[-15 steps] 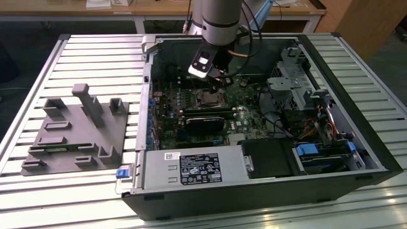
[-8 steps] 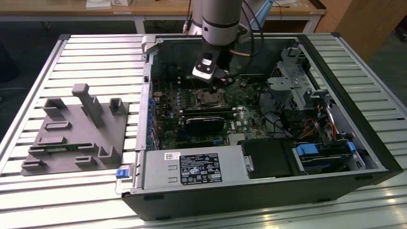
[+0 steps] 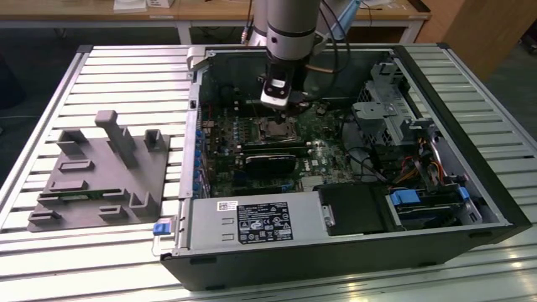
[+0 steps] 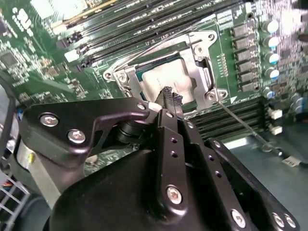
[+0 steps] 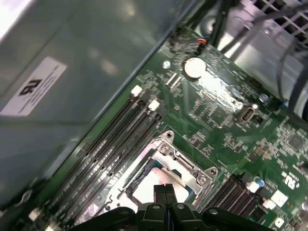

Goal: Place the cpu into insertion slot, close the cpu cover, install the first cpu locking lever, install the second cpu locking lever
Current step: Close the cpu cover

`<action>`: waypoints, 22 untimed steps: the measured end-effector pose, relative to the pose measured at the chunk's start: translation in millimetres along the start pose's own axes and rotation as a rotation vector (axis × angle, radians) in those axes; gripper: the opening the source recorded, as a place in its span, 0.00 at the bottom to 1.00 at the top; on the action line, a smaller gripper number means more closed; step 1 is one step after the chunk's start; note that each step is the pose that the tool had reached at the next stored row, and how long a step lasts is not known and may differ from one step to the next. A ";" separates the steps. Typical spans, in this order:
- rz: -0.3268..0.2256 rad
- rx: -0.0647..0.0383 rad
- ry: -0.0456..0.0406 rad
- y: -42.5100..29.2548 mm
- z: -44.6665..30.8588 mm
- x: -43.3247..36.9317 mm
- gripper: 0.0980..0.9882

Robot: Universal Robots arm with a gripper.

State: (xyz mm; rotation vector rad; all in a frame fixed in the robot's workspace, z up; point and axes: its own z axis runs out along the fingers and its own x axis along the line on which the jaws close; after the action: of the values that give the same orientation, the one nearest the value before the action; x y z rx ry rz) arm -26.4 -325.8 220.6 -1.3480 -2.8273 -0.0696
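Already the cpu (image 4: 153, 81) sits inside the insertion slot (image 4: 159, 61).

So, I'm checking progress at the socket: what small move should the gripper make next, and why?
Probably sidle the gripper toward the thin wire lever. The cpu lies in the insertion slot, the cpu cover looks down around it, yet that lever seems to stand free, unlatched. The gripper hovers shut above the cpu, holding nothing.
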 end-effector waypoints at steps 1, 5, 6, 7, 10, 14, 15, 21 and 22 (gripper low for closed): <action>-0.017 0.000 0.0006 0.0 0.1 0.0 0.01; -0.086 0.002 0.0031 0.0 0.3 0.0 0.01; -0.104 0.003 0.0038 0.0 0.4 0.0 0.01; -0.122 0.003 0.0045 0.0 0.5 0.0 0.01; -0.176 0.005 0.0064 0.0 0.8 0.0 0.01; -0.248 0.007 0.0091 0.0 1.1 0.0 0.01; -0.267 0.007 0.0098 0.0 1.2 0.0 0.01; -0.375 0.010 0.0137 -0.1 2.0 0.0 0.01; -0.394 0.011 0.0144 -0.1 2.1 -0.1 0.01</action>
State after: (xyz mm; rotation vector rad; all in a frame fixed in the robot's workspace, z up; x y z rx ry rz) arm -26.4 -325.8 218.5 -0.7656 -3.0285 -0.0655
